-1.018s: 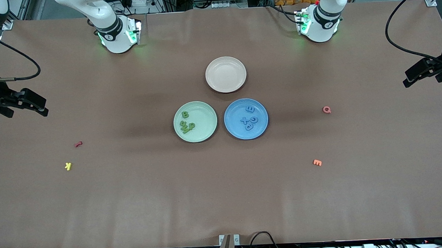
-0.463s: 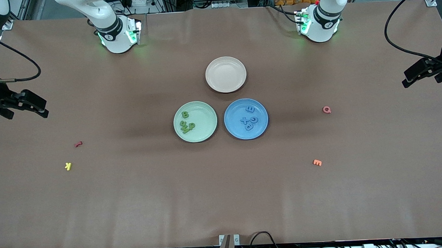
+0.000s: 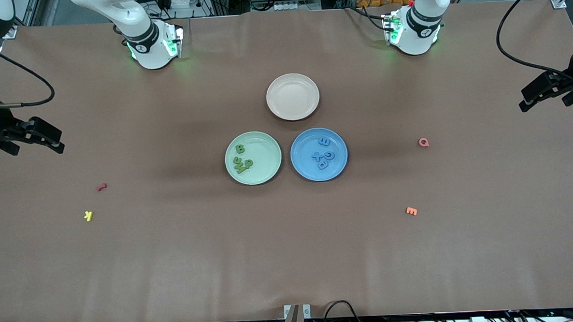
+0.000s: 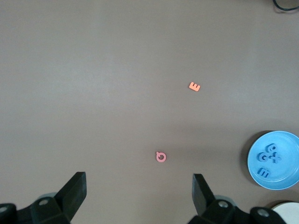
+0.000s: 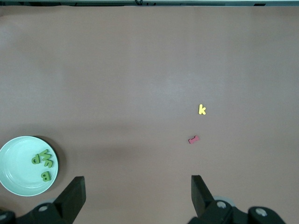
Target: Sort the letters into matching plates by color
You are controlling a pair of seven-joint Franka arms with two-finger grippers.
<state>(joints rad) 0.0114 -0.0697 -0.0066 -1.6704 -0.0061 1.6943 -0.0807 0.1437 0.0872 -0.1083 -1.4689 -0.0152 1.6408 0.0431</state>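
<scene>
Both tools — left tool (image 4: 139, 192), right tool (image 5: 138, 193) — gape empty, well apart from the plated letters (image 3: 323, 154).

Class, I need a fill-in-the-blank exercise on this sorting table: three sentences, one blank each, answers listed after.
1. The green letters lie in the pale ____ plate.
2. The beige-pink plate holds ____ letters.
3. The left gripper has its fingers ____, as does the right gripper, each over bare table.

Missing words: green; no; open
</scene>
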